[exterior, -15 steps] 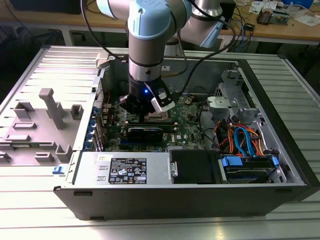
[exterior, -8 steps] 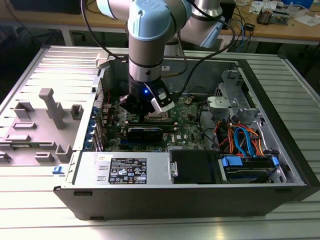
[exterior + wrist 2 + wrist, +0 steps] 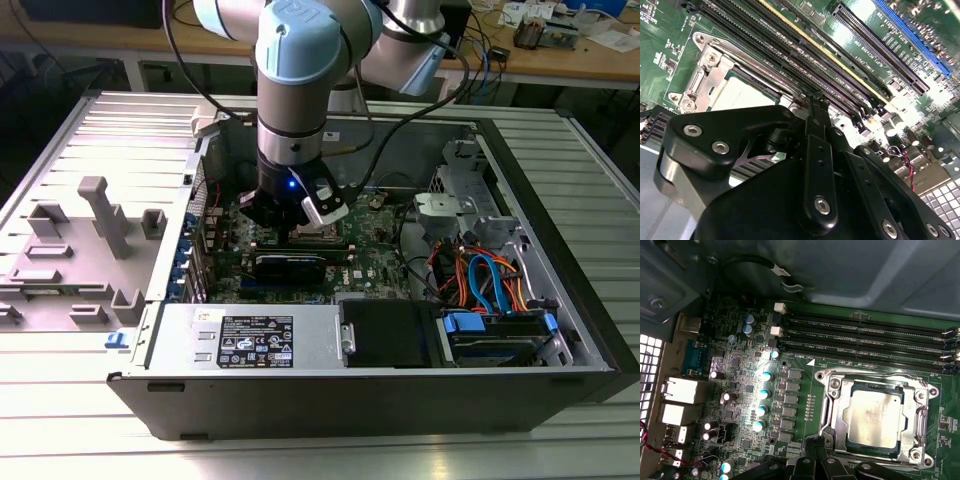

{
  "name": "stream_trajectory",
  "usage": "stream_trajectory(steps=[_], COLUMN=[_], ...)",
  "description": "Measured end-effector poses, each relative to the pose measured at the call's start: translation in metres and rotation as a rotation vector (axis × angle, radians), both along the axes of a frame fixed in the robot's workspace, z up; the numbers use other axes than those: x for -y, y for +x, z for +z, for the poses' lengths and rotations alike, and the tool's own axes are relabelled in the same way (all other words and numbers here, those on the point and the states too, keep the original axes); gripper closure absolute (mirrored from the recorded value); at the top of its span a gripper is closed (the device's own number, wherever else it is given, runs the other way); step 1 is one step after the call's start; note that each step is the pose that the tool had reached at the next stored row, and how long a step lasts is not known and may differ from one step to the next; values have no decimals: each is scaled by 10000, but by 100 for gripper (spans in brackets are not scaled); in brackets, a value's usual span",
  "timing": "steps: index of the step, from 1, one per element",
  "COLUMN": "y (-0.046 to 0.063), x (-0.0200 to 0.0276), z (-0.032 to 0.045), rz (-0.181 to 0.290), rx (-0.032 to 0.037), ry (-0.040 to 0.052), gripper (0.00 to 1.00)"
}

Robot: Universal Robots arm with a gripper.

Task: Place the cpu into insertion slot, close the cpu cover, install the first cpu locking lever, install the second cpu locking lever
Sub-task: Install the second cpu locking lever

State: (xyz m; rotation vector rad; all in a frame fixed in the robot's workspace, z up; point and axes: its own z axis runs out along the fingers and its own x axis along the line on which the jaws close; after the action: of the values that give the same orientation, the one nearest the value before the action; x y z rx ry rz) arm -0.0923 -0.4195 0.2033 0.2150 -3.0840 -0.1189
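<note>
An open desktop computer case (image 3: 560, 250) lies on its side on a ribbed metal bench (image 3: 80, 400), with a robot arm (image 3: 300, 70) reaching straight down into it. The end effector (image 3: 290, 215) sits low over the green motherboard (image 3: 370, 262), roughly in the middle of the case, in the exterior view.

In the first wrist view, the cpu (image 3: 875, 412) lies flat in the insertion slot (image 3: 856, 388), its silver-grey top facing up. The cpu cover (image 3: 837, 407), a silver metal frame, lies down around the chip, its edges framing all four sides. The socket sits just beside the end effector (image 3: 812, 462), whose black linkage comes right up to the frame's nearest edge. The fingers are pressed together, and nothing is seen held.

In the second wrist view, the black body of the end effector (image 3: 812, 117) stands directly in front of the socket, covering part of the cpu (image 3: 742, 95) and the cover (image 3: 707, 75).

Long black memory slots (image 3: 865, 337) run along the socket's far side from the end effector, close to the cover's edge. A cluster of small capacitors (image 3: 762, 400) stands near another side of the socket. The case walls rise around the board; bundled cables (image 3: 490, 280) and a drive bay (image 3: 500, 335) crowd the space well away from the end effector, toward the exterior view's right.
</note>
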Motion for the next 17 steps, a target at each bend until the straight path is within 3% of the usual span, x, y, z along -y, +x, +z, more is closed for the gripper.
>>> stream_trajectory(steps=[17], y=[0], x=[-20], z=[-7], rz=[-1], rx=[3], ry=[-26], gripper=[89])
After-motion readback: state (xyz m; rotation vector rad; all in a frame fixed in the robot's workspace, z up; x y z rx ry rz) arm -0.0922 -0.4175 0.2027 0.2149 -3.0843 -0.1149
